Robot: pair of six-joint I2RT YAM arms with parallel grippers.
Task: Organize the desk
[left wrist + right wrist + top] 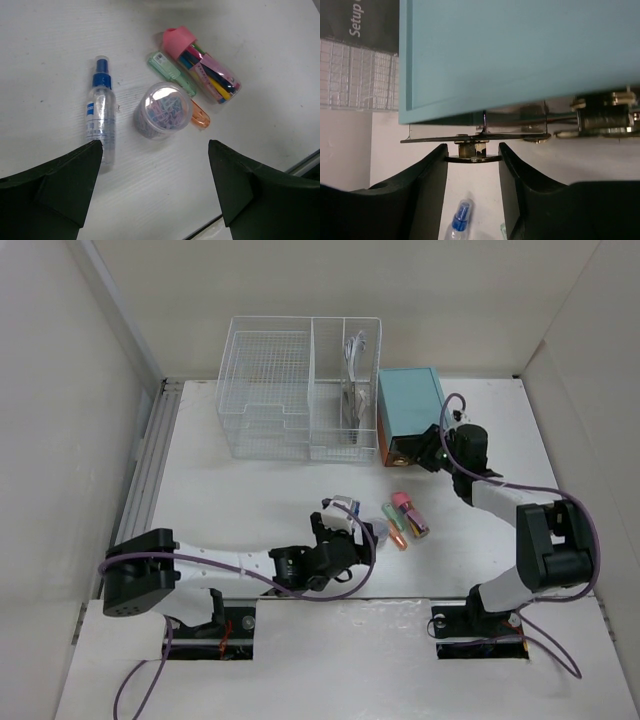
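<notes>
Walls [400, 300]: pale, plain panels closing in three sides.
Counter [230, 510]: white, matte, flat; spans the enclosure from the back wall to the near edge and carries everything listed below.
Basket [270, 440]: white wire mesh, at the back, left of centre; one wide bay on the left and narrower bays on the right, one of them holding a white cord [356, 345].
Box [410, 405]: teal, just beside the basket's right end, brown front facing the near edge.
Drawer [435, 139]: front plate stands apart from the teal shell, with a gap showing between them.
Left pincer [155, 150]: released, fingers spread wide, poised over the cluster of small goods mid-counter, touching none.
Right pincer [471, 150]: at the box front, clenched on the knob [472, 159], whose brass disc meets both fingers.
Booklet [360, 20]: black, the word "Setup" legible, beside the mesh.
Tube [179, 39]: clear, pink cap, lying down, packed with coloured pens [215, 82]; rightmost of the cluster.
Bottle [100, 117]: clear spray type, blue nozzle, lying down; leftmost, apart from the jar.
Jar [145, 127]: round, clear, lid upward, full of pastel clips [165, 107]; between bottle and tube.
Green stick [172, 75]: mint, lying along the tube's left side, lower end at the jar's rim.
Orange piece [201, 117]: translucent, poking out at the jar's right side; the rest is hidden.
</notes>
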